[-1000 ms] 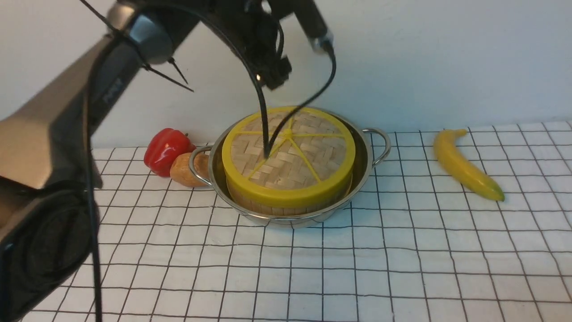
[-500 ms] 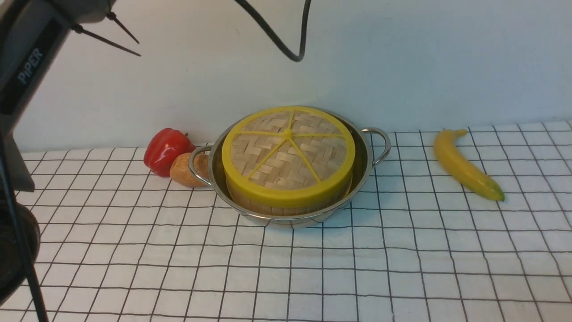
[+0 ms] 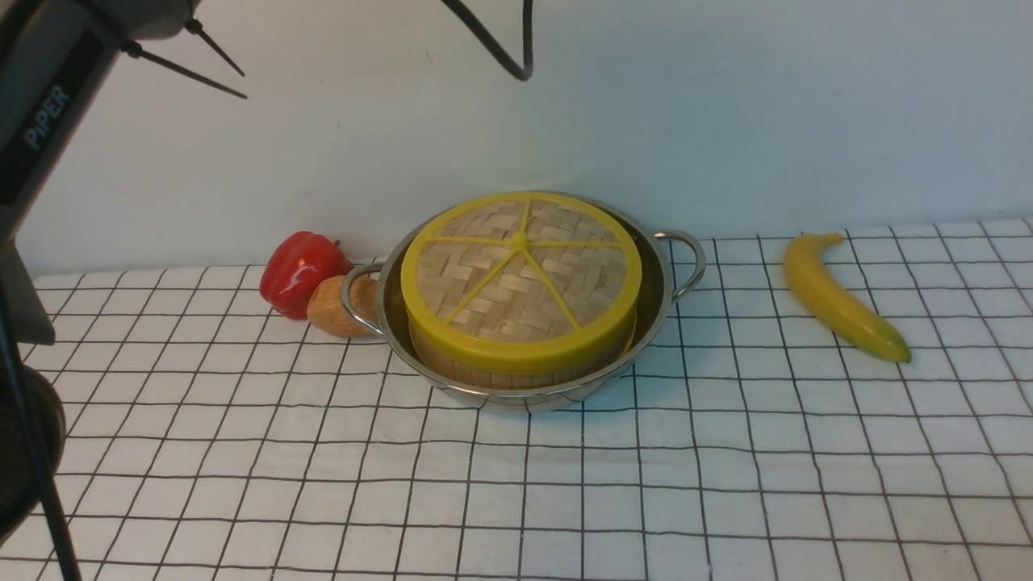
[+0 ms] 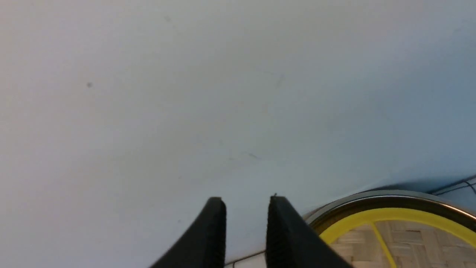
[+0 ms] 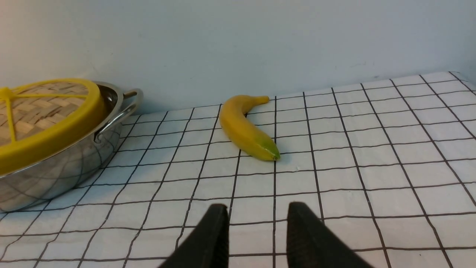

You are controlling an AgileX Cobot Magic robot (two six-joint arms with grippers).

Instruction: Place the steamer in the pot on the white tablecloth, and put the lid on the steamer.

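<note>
The white tablecloth (image 3: 726, 484) covers the counter up to the pale wall (image 3: 726, 105), and its near half lies bare across the front view. The left arm (image 3: 48, 105) fills the upper left corner of that view, with "PiPER" in white letters on its dark casing; a second ago it reached over the middle of the scene, and it has since pulled up and away to the left. A black cable (image 3: 500, 48) loops down from the top edge, higher than it hung before.

The pot (image 3: 658, 303) stands on the cloth near the wall, with the steamer (image 3: 516, 373) inside it and the lid (image 3: 520, 278) lying flat on the steamer. A banana (image 3: 839, 298) lies well apart from the pot, with open cloth between them. A red pepper (image 3: 300, 270) and a brown lump (image 3: 332, 307) sit just beside the pot's other handle.

The left gripper (image 4: 246, 203) hangs in the air facing the wall, the pot rim and lid below and to one side of its jaws. The jaws stand a narrow gap apart with nothing between them, much closer together than a second ago. The right gripper (image 5: 256, 210) hovers low over bare cloth, its jaws parted and empty, the banana ahead of them and the pot off to the left.
</note>
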